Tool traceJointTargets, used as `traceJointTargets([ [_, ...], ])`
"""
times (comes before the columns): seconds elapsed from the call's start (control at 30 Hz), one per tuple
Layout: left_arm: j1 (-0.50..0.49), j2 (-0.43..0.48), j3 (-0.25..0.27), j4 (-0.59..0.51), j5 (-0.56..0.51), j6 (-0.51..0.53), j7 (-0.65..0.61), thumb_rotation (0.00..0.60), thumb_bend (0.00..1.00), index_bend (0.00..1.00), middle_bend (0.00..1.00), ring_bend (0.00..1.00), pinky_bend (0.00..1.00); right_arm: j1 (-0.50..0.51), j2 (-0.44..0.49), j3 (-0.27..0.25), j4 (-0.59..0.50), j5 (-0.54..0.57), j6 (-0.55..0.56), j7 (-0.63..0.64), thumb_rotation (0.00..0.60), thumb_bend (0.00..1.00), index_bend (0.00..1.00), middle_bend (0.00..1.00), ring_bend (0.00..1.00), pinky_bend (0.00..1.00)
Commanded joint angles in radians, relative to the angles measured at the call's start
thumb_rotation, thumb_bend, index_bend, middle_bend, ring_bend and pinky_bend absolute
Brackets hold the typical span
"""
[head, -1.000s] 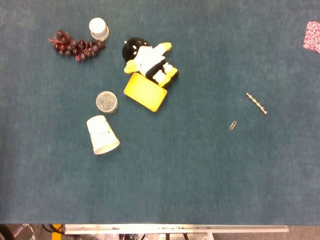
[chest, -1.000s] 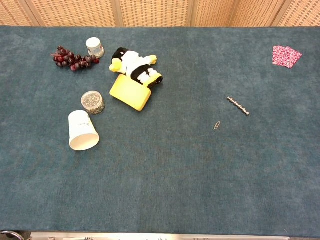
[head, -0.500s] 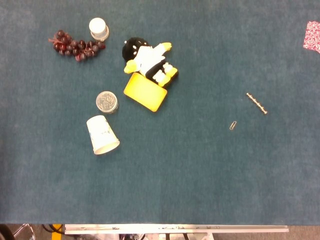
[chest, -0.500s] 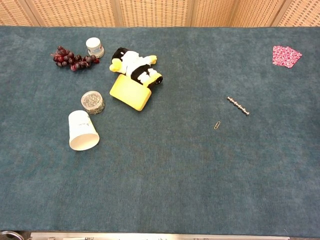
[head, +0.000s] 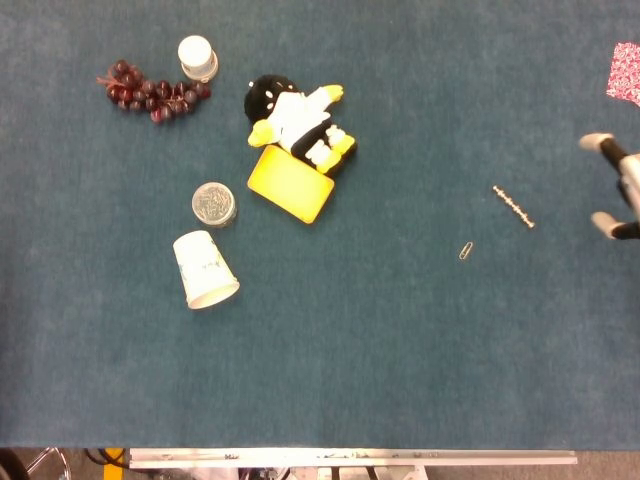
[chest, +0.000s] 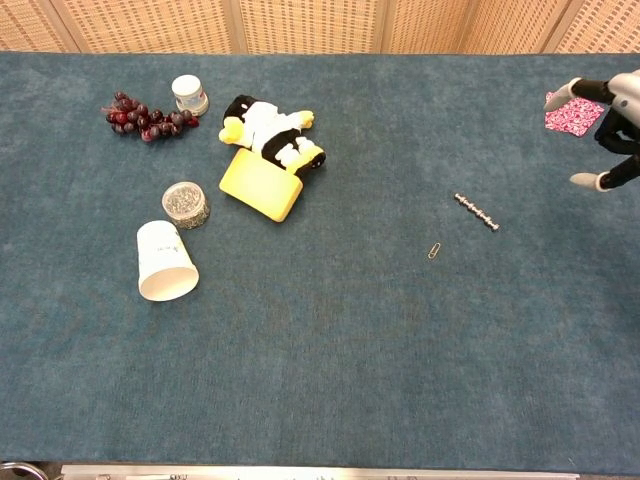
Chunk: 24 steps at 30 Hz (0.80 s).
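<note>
Now only the right robot hand (chest: 608, 128) shows, at the right edge of the bench (chest: 330, 360), with its fingers (chest: 585, 181) spread apart and nothing between them. It hangs over the blue surface near the far right corner, and the chest view shows 1 fingertip in front of the pink patterned cloth (chest: 570, 113) lying there; whether it touches the cloth I cannot tell, since the hand is cut off by the picture's edge. The left robot hand appears in neither view.

Nearest the right robot hand, toward the middle of the bench, lies a short beaded metal chain (chest: 476, 212), set at a slant and well apart from the fingers. Just beyond it, closer to the near edge, sits a small paperclip (chest: 434, 250).

Toward the far left corner the other things are gathered. A bunch of dark red grapes (chest: 143, 118) lies just beside a small white jar (chest: 189, 94). A black, white and yellow plush penguin (chest: 268, 129) rests against a yellow rectangular box (chest: 260, 184). Nearer the left edge stands a round tin of small metal bits (chest: 185, 203), and just beside it a white paper cup (chest: 164, 262) lies on its side, its mouth turned to the near edge.
</note>
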Motion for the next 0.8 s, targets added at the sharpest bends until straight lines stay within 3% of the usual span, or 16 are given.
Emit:
traceJointTargets([
  [0.03,-0.001,-0.002,0.002,0.001,0.004,0.000,-0.002,0.600,0.31,0.00,0.01,0.01,0.00,0.082,-0.047,0.004,0.014,0.132,-0.099,-0.075,0.600,0.21,0.27,1.00,1.00,1.00],
  [0.37,-0.001,-0.003,0.007,0.002,0.006,-0.005,-0.005,0.600,0.31,0.00,0.01,0.01,0.00,0.185,-0.163,-0.010,0.053,0.372,-0.117,-0.173,0.600,0.21,0.27,1.00,1.00,1.00],
  [0.8,-0.003,0.002,0.005,0.003,0.005,-0.006,-0.014,0.600,0.31,0.00,0.01,0.01,0.00,0.328,-0.210,-0.037,0.118,0.661,-0.206,-0.192,0.600,0.21,0.27,1.00,1.00,1.00],
])
